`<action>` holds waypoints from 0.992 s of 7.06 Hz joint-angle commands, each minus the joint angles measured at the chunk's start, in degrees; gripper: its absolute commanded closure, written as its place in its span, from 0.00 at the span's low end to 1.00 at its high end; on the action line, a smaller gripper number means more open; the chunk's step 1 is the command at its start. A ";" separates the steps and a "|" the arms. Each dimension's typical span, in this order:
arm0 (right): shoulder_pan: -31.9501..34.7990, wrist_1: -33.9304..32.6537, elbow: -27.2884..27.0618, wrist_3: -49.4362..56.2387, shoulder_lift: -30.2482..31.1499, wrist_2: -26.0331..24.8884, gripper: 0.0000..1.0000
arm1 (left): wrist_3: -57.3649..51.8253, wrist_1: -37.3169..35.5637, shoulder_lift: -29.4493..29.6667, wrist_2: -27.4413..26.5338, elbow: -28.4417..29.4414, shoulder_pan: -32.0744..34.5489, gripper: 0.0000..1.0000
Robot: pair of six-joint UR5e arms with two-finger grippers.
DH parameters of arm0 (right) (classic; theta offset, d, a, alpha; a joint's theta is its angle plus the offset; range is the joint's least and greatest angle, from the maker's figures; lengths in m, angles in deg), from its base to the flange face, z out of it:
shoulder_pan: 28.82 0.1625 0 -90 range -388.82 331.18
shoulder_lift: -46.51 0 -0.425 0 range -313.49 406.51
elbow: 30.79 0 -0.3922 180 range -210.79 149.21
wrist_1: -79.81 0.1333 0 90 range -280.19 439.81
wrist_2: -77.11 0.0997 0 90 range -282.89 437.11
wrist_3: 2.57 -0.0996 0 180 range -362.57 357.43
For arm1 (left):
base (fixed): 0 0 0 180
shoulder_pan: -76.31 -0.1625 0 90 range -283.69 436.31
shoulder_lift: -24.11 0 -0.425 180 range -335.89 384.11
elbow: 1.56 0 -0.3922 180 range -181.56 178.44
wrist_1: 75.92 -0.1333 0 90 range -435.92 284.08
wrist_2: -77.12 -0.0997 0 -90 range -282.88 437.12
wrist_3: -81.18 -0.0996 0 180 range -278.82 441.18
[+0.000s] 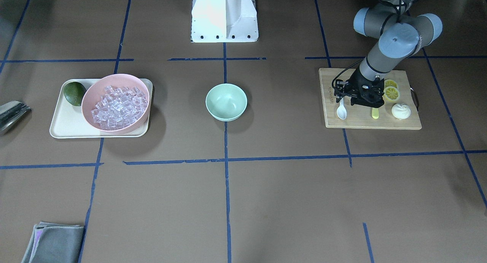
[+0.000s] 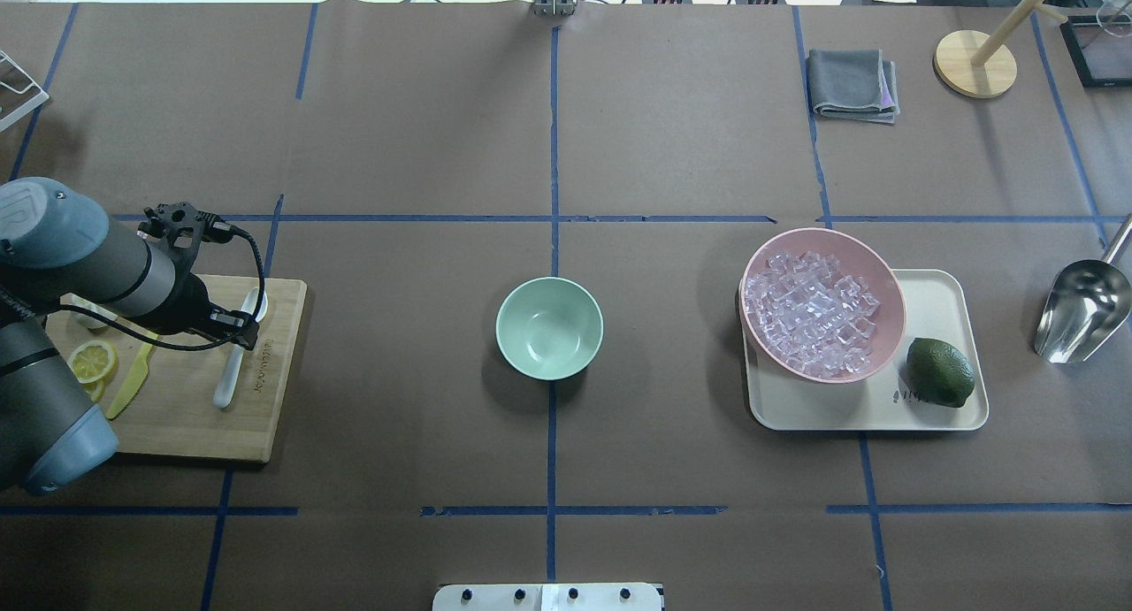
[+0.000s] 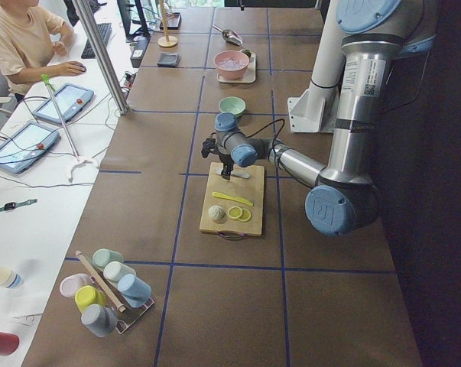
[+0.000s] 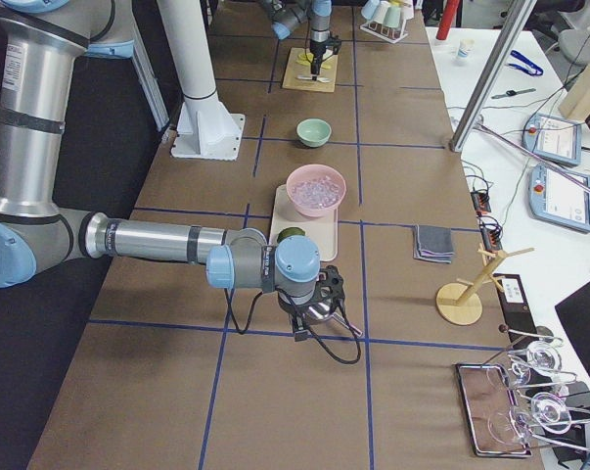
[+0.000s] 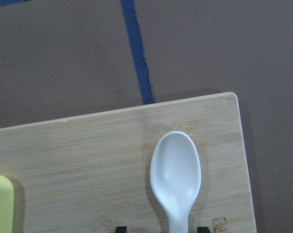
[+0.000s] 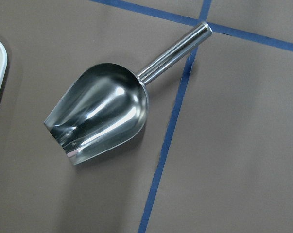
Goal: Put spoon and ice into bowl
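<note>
The white spoon (image 1: 341,110) lies on the wooden cutting board (image 1: 365,122), scoop towards the far edge; it also shows in the overhead view (image 2: 232,363) and the left wrist view (image 5: 176,174). My left gripper (image 1: 344,99) is low over the spoon's handle, open, with one fingertip (image 5: 120,228) on each side of it. The mint-green bowl (image 1: 226,102) stands empty at the table's centre. The ice (image 1: 118,107) is heaped in the pink bowl (image 1: 114,80). My right gripper (image 4: 319,299) hovers over a metal scoop (image 6: 100,116); the gripper is open.
On the board lie a yellow-green knife (image 2: 133,385), lemon slices (image 1: 391,92) and a white bun-like lump (image 1: 400,111). The pink bowl and an avocado (image 1: 74,93) sit on a cream tray (image 1: 64,126). A grey cloth (image 2: 852,82) and a wooden stand (image 2: 975,63) are far right.
</note>
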 commanded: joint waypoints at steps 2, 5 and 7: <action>-0.01 0.02 0.01 -0.14 0.06 0.01 0.00 | -0.03 -0.01 0.64 -0.06 -0.12 -0.64 0.47; -0.01 0.02 1.15 -0.14 -0.03 0.01 0.00 | -0.20 -0.10 0.73 -0.06 -0.03 -0.83 0.57; -0.01 0.11 1.32 -0.14 -0.03 0.01 0.00 | -0.12 -0.10 0.73 -0.06 0.05 -0.83 0.67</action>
